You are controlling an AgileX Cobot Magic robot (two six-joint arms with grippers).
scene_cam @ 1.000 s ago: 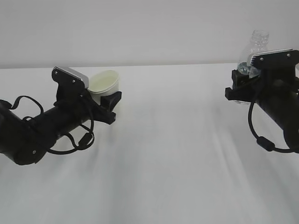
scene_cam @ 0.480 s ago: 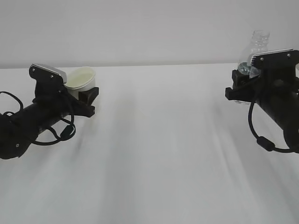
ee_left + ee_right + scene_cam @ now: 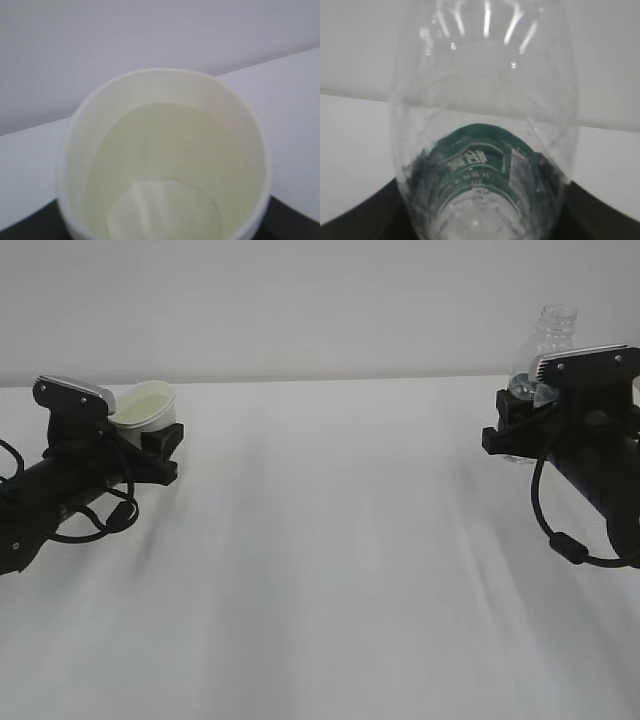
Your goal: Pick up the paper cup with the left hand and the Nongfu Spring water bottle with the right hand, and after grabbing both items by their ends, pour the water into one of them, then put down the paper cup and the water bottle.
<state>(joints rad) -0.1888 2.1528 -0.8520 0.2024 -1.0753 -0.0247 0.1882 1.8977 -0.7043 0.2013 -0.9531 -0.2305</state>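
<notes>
Black jaws of the left gripper (image 3: 150,445) are clamped around the paper cup (image 3: 143,412) at the far left of the white table (image 3: 330,540), pale water (image 3: 165,165) pooled inside. Over on the far right, the right gripper (image 3: 515,430) is clamped on the Nongfu Spring water bottle (image 3: 548,340), which stands upright with its open neck on top.
</notes>
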